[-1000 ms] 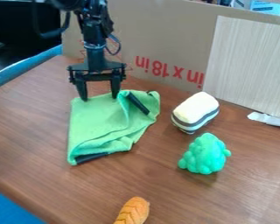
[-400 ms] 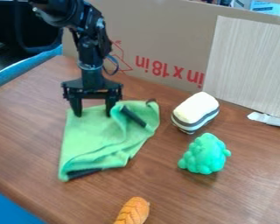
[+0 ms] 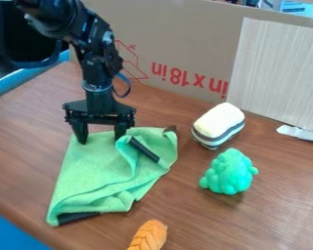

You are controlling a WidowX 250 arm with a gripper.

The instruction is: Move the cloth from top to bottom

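Two jaws, spread wide, touch one green cloth (image 3: pixel 97 171) near one striped block (image 3: pixel 218 125), one bumpy toy (image 3: pixel 229 172), one orange toy (image 3: pixel 149 236).

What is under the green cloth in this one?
The brown table extends around the green cloth, which appears to rest on it; anything else beneath is hidden by the fabric.

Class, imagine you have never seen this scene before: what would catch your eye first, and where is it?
The bright green cloth stands out first, spread in loose folds on the left part of the brown table. At its far edge, the black gripper hangs down from above. To the right sit a knobbly green toy and, behind it, a white block with grey stripes.
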